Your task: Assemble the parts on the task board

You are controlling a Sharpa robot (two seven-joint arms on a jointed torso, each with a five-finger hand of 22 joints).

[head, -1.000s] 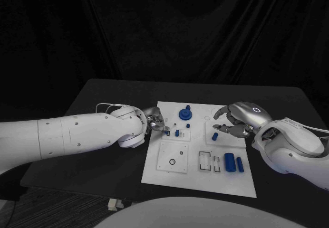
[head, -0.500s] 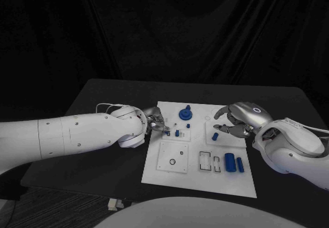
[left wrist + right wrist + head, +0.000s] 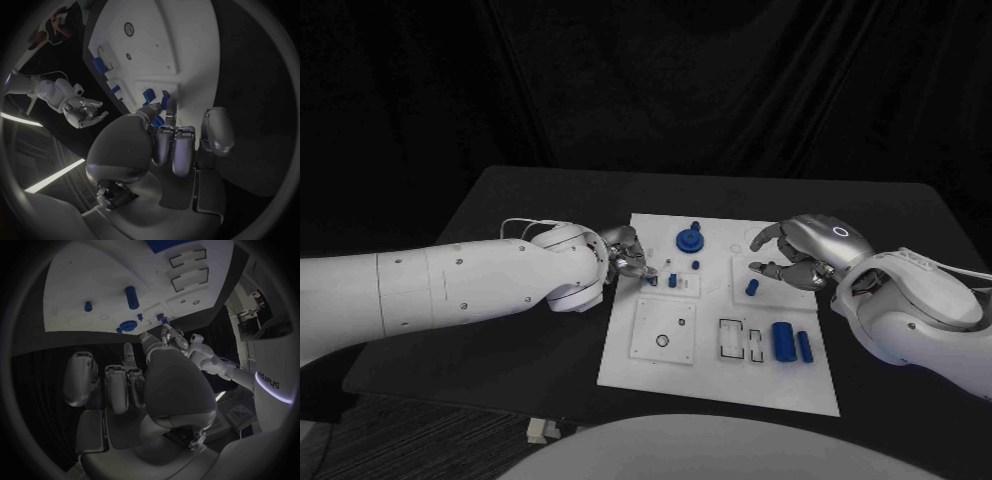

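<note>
A: Black table (image 3: 516, 330), and in the middle of it the white task board (image 3: 718, 385), our landmark.

B: Left arm (image 3: 430, 290) reaches to the board's left edge, right arm (image 3: 920, 315) to its right edge.

A: Left hand (image 3: 625, 255) sits over the left edge, fingers curled in, tips right at a small blue part (image 3: 653, 281) standing in the board. Whether it pinches that part, I cannot tell.

B: From the left wrist, fingertips (image 3: 170, 107) are down among small blue parts (image 3: 149, 95) near that edge.

A: Right hand (image 3: 798, 250) hovers above the board's right side, fingers arched and spread apart, nothing in them.

B: Just beneath it, a short blue peg (image 3: 751, 288) on the board.

A: At the far end, a round blue knob (image 3: 688, 240). At the near right, two blue cylinders (image 3: 792, 342) lie side by side.

B: And another small blue part (image 3: 675, 281) stands just beside the left hand's fingertips.
</note>
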